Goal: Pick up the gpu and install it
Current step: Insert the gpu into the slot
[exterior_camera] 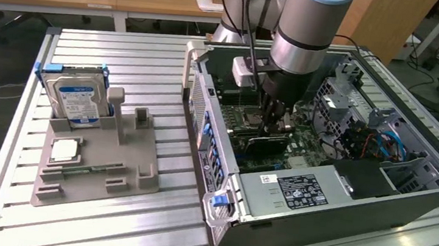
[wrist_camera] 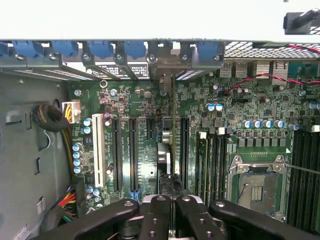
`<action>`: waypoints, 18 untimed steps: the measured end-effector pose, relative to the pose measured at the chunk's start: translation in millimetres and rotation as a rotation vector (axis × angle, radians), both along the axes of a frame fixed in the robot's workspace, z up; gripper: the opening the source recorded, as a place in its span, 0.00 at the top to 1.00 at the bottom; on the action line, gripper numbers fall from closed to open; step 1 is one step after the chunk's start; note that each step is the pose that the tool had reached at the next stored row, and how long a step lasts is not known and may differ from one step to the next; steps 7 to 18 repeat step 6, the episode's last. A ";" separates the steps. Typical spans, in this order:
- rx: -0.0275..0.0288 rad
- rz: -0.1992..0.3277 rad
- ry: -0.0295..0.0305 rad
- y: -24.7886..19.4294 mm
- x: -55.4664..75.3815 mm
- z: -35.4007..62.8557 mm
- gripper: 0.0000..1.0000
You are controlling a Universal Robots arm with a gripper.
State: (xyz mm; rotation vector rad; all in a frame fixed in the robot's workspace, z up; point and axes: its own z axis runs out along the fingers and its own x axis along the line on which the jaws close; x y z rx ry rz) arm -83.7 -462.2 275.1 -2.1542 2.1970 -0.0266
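Ridged aluminium-slat desk (exterior_camera: pixel 128 58) carries everything. On it, toward the exterior view's right, a large dark open-sided computer case (exterior_camera: pixel 406 207) lying flat, green motherboard (wrist_camera: pixel 150 145) exposed inside. A silver power-supply box with a white label (exterior_camera: pixel 298 192) sits at the near end of the case.

Grey and light-blue robot arm (exterior_camera: pixel 312 22) reaches down into the case from above.

On the exterior view's left, well apart from the case, a grey plastic parts holder (exterior_camera: pixel 113 161). A blue-and-white-labelled hard drive (exterior_camera: pixel 75 95) stands upright in its far slot; a small square silver chip (exterior_camera: pixel 64 149) lies flat in a recess nearer the camera.

Thin black gpu card (exterior_camera: pixel 266 145) stands on edge inside the case, low over the motherboard. In the wrist view it runs edge-on (wrist_camera: pixel 166 155) between the long black expansion slots (wrist_camera: pixel 133 155), its grey end bracket up against the rear wall under the blue plastic retention clips (wrist_camera: pixel 100 48).

Black hand (wrist_camera: pixel 167 210) is pinched narrow on the top edge of the gpu, fingers (wrist_camera: pixel 156 220) pressed in from both sides
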 end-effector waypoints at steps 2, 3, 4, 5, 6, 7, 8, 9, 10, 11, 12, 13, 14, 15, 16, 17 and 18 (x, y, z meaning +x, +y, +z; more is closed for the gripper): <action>0.0000 0.000 0.0000 0.0 0.0 0.0 0.89; 0.0000 0.000 0.0001 0.0 0.0 0.0 0.89; 0.0000 0.000 0.0000 0.0 0.0 0.0 0.89; 0.0000 0.000 0.0000 0.0 0.0 0.0 0.89; 0.0000 0.000 0.0000 0.0 0.0 0.0 0.89; 0.0000 0.000 0.0000 0.0 0.0 0.0 0.89; 0.0000 0.000 0.0000 0.0 0.0 0.0 0.89; 0.0000 0.000 0.0000 0.0 0.0 0.0 0.89; 0.0000 0.000 0.0000 0.0 0.0 0.0 0.89; 0.0000 0.000 0.0000 0.0 0.0 0.0 0.89; 0.0000 0.000 0.0000 0.0 0.0 0.0 0.89; 0.0000 0.000 0.0000 0.0 0.0 0.0 0.89; 0.0000 0.000 0.0000 0.0 0.0 0.0 0.89; 0.0000 0.000 0.0000 0.0 0.0 0.0 0.89; 0.0000 0.000 0.0000 0.0 0.0 0.0 0.89; 0.0000 0.000 0.0000 0.0 0.0 0.0 0.89; 0.0000 0.000 0.0000 0.0 0.0 0.0 0.89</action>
